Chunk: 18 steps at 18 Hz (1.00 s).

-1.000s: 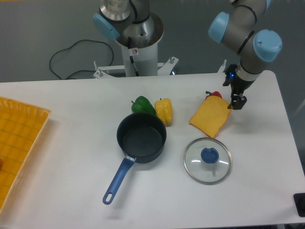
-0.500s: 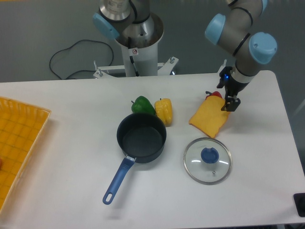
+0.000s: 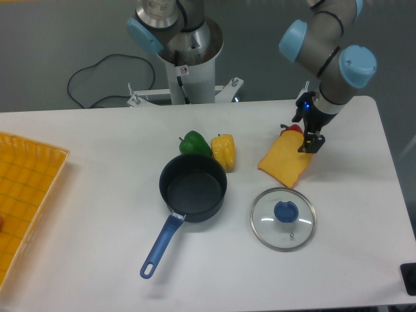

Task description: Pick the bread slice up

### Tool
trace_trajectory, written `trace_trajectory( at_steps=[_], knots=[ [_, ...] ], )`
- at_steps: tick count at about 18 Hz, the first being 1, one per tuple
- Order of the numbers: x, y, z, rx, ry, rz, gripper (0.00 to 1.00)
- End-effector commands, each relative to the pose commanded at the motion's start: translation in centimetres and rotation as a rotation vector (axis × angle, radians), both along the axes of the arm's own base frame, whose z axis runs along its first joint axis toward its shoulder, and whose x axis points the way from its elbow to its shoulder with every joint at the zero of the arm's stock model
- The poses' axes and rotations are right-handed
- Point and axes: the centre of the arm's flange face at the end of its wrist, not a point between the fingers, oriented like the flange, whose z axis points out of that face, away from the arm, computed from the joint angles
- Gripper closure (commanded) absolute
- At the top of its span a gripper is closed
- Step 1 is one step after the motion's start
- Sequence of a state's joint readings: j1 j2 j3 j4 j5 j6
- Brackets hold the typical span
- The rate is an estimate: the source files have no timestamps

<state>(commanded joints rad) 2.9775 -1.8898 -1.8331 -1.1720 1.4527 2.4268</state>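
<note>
The bread slice [image 3: 284,162] is a flat yellow-orange piece with a darker crust edge, lying on the white table right of centre, above the glass lid. My gripper [image 3: 307,143] hangs over the slice's upper right corner, its dark fingers pointing down at the edge. The fingers are open. Nothing is seen lifted.
A red toy [image 3: 294,128] peeks out behind the bread slice. A green pepper [image 3: 194,143] and a yellow bell pepper [image 3: 223,151] sit behind the dark pot [image 3: 193,187] with its blue handle. The glass lid [image 3: 283,218] lies in front. A yellow basket [image 3: 26,195] stands at the left edge.
The gripper has shifted left, from beside the slice's right edge to over its upper right corner. The bread slice has not moved.
</note>
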Motion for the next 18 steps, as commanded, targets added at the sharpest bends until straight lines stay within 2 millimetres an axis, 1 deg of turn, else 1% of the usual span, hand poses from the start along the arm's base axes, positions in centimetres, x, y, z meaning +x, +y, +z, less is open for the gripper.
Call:
trace_trajectory(
  at_steps=[7,11,12,13,14,17,18],
  knots=[
    [-0.43,0.17,-1.08,0.003,0.01,0.0,0.0],
    [-0.54,0.26,-0.99,0.001,0.012,0.001,0.0],
    [-0.56,0.35,-0.93,0.001,0.013,0.003,0.02],
    [-0.52,0.43,-0.93,0.001,0.013,0.001,0.07],
    [-0.57,0.44,-0.87,0.001,0.014,0.003,0.15],
    [-0.61,0.44,-0.82,0.001,0.014,0.004,0.33],
    [-0.71,0.46,-0.69,0.001,0.017,0.006,0.36]
  ],
)
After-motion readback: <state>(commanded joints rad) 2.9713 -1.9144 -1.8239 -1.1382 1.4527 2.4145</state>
